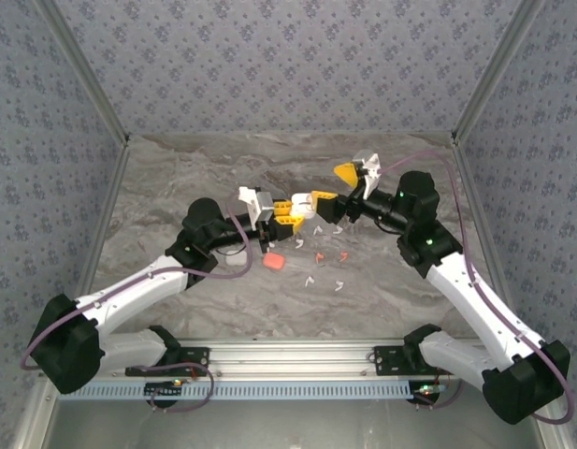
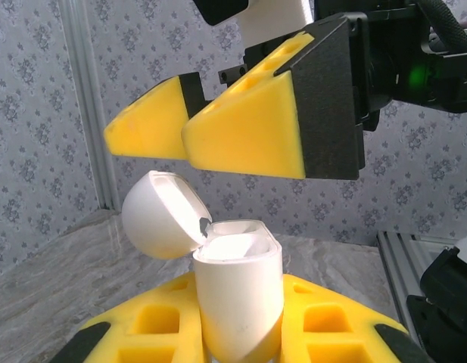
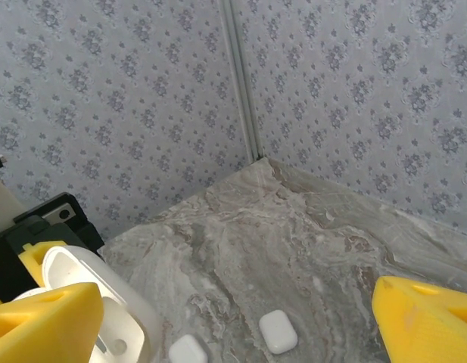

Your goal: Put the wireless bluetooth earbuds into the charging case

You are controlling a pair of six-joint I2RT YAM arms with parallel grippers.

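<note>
A white charging case (image 2: 241, 302) stands upright with its lid flipped open to the left, and my left gripper (image 2: 241, 340) is shut on its lower body between yellow fingers (image 2: 331, 333). In the top view this case (image 1: 303, 213) is held above the table's middle. My right gripper (image 1: 331, 187) hovers just over it, open, with nothing between its yellow fingers (image 2: 248, 136). In the right wrist view the open case (image 3: 104, 321) sits beside the left finger (image 3: 44, 321) of my right gripper (image 3: 237, 310). Several tiny earbuds (image 1: 310, 279), white and coral (image 1: 318, 254), lie scattered on the marble table below.
A coral case (image 1: 275, 263) rests on the table near my left arm. Two closed white cases (image 3: 278, 331) (image 3: 188, 352) lie on the marble further off. Patterned walls and metal posts (image 3: 237, 76) enclose the table.
</note>
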